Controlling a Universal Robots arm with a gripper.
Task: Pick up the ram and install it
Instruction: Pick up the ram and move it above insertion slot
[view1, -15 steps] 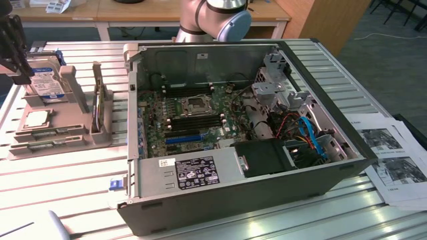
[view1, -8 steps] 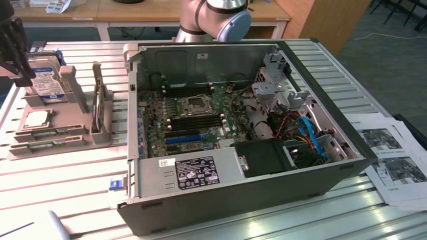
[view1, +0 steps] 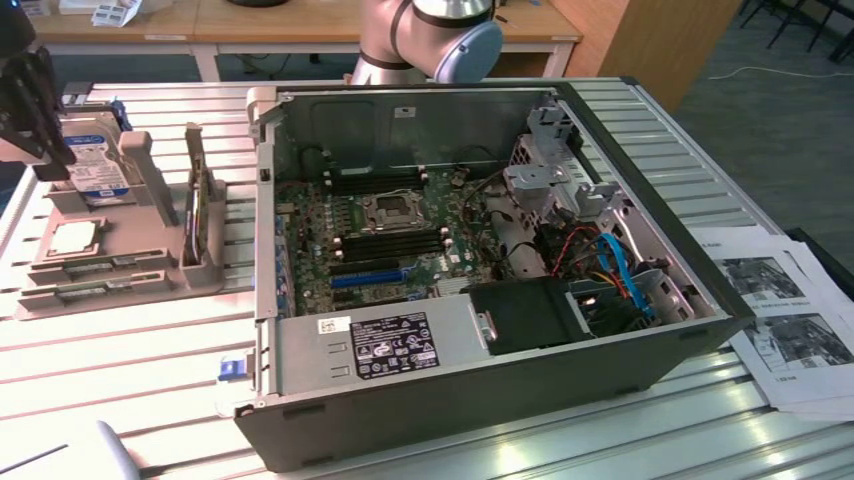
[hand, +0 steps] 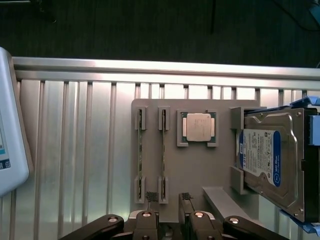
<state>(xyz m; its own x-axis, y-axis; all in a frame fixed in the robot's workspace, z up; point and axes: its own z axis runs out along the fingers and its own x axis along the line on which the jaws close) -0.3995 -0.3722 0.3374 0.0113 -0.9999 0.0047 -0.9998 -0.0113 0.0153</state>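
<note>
Two ram sticks (hand: 163, 150) (hand: 140, 150) stand on edge in the slots of a grey holder tray (hand: 200, 175). They are thin green strips, and in the exterior view a ram stick (view1: 96, 267) lies at the holder's near end. My gripper (hand: 168, 198) hangs above the holder and is open. Its fingertips (hand: 150, 196) sit on either side of the line of one stick without touching it. In the exterior view the gripper (view1: 40, 150) is the dark shape at the far left, over the holder tray (view1: 134, 270).
The holder also carries a silver CPU (hand: 198, 127) and an upright hard drive (hand: 270, 160) with a blue-white label. The open computer case (view1: 481, 250) takes up the table's middle, its motherboard (view1: 387, 235) exposed, with black memory slots. Printed sheets (view1: 787, 320) lie at the exterior view's right. A white device (hand: 10, 135) sits beside the holder.
</note>
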